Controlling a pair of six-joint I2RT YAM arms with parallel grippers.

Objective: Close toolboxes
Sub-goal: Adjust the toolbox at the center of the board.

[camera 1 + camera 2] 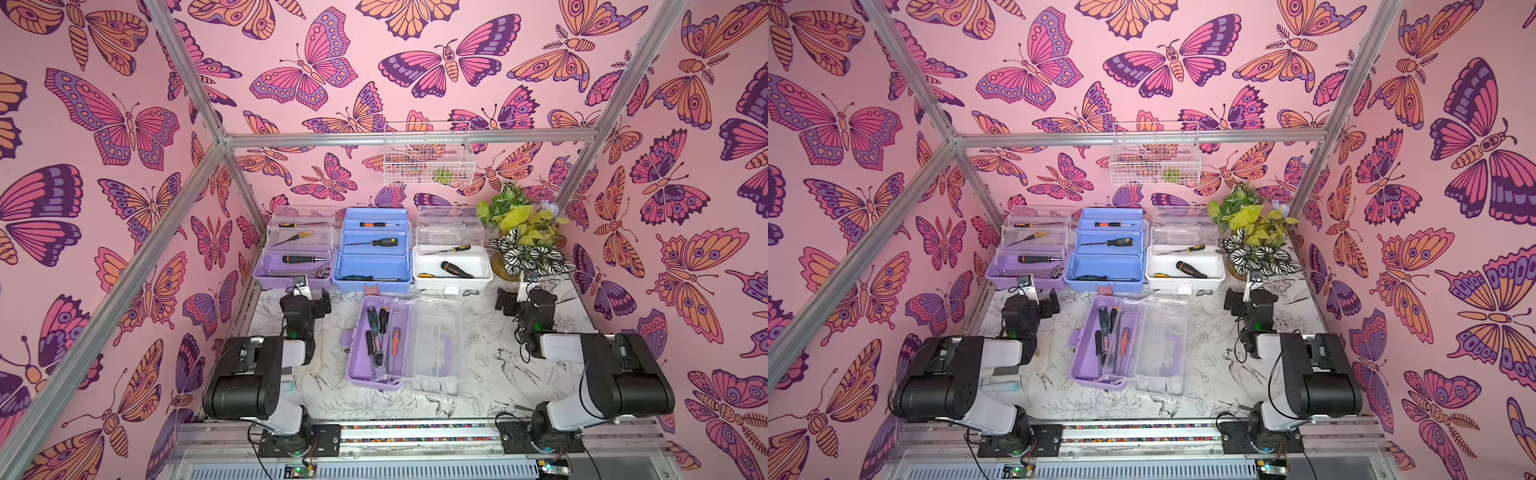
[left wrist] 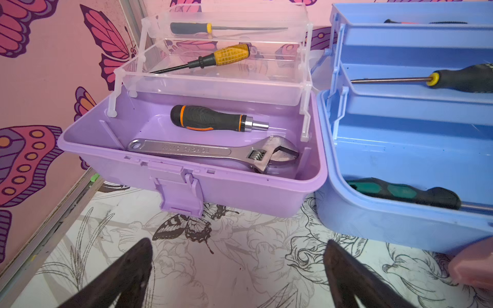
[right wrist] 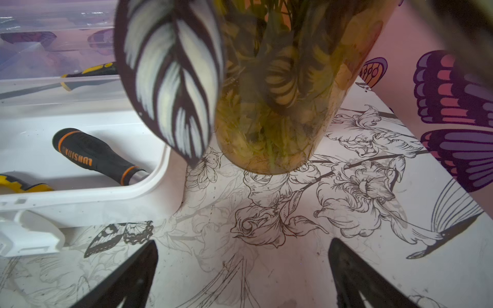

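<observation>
Floral-print tabletop (image 1: 478, 324), butterfly-papered walls (image 1: 104, 124) all round, left gripper (image 2: 238, 241) and right gripper (image 3: 243, 240) above it, jaws wide apart, gripping nothing, near lilac toolbox (image 1: 353, 361) open mid-table, far lilac toolbox (image 1: 270, 282), blue toolbox (image 1: 353, 284), white toolbox (image 1: 432, 284) open in back row

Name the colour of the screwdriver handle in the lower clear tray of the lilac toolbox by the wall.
Yellow screwdriver handle; clearest in the left wrist view.

back row: three toolboxes (image 1: 371, 286) | before them: fourth toolbox (image 1: 358, 376) | right of row: plant (image 1: 525, 237)
</observation>
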